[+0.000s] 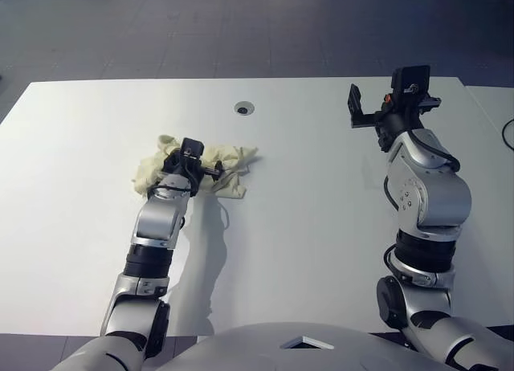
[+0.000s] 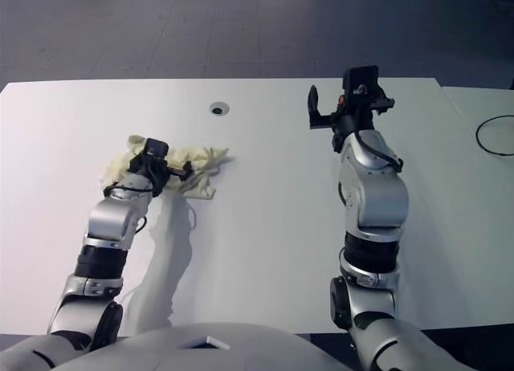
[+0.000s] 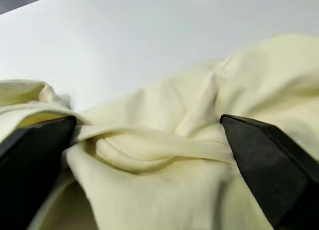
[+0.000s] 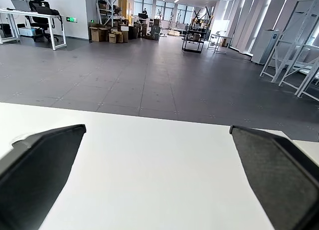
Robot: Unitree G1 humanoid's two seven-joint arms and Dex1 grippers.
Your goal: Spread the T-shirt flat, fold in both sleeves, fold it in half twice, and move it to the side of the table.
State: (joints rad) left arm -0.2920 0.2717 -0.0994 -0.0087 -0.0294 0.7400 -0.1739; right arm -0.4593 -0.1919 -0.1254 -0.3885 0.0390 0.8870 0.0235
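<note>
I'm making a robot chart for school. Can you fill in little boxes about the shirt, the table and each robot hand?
T-shirt: pale yellow, crumpled in a heap, not spread flat yet
Where: on the white table, robot's left side, near a small round hole
Left gripper: open, down at the heap, fingers either side of a fold
Right gripper: open, holding nothing, above bare table, far from the T-shirt
Folding: not started

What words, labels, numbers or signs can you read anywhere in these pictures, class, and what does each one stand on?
No text here can be read.
The green sign on the far wall of the room: too small to read.
The cardboard boxes stacked in the room: any print is too small to tell.
The T-shirt and the table: no print shows on either.
</note>
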